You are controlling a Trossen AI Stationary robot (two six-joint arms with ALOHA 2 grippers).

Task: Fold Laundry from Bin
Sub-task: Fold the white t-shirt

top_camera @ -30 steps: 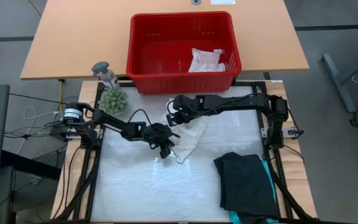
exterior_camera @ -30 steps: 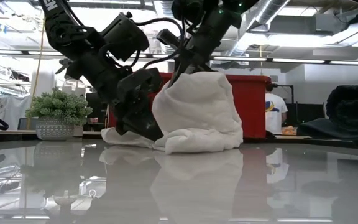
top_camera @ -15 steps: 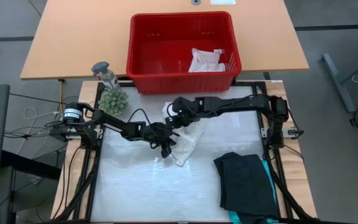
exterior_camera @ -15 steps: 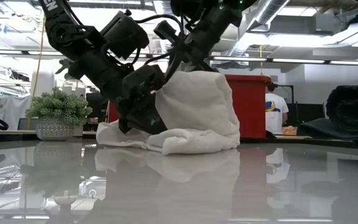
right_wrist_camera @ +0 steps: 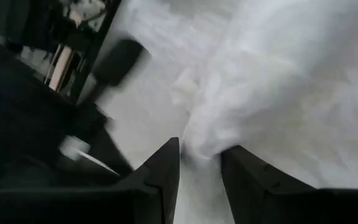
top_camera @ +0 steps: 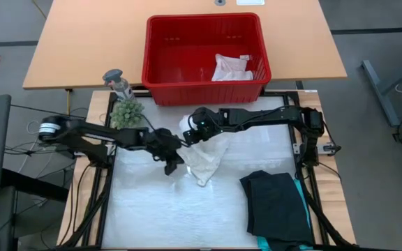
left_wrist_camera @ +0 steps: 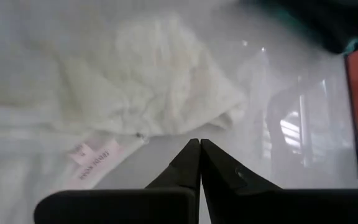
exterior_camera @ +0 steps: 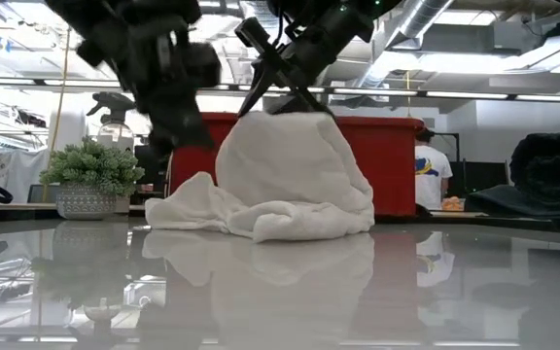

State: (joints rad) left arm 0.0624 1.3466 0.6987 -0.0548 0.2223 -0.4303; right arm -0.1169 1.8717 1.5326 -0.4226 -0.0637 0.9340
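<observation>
Both arms reach inward: left end effector (top_camera: 174, 167) together, right end effector (top_camera: 189, 137) apart over white cloth (top_camera: 204, 159).

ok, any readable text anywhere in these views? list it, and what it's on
None readable.
Tag on the white cloth: printed lines, too blurred to read.
Shirt of the person behind the bin: a graphic, too small to read.
Bin, plant pot, spray bottle: no text visible.

The left gripper (top_camera: 174, 166) has its two fingers pressed together and empty, its arm stretched from the left side toward the middle, while the right gripper (top_camera: 187, 132) stands with its fingers (right_wrist_camera: 166, 168) a little apart, its arm reaching across from the right
</observation>
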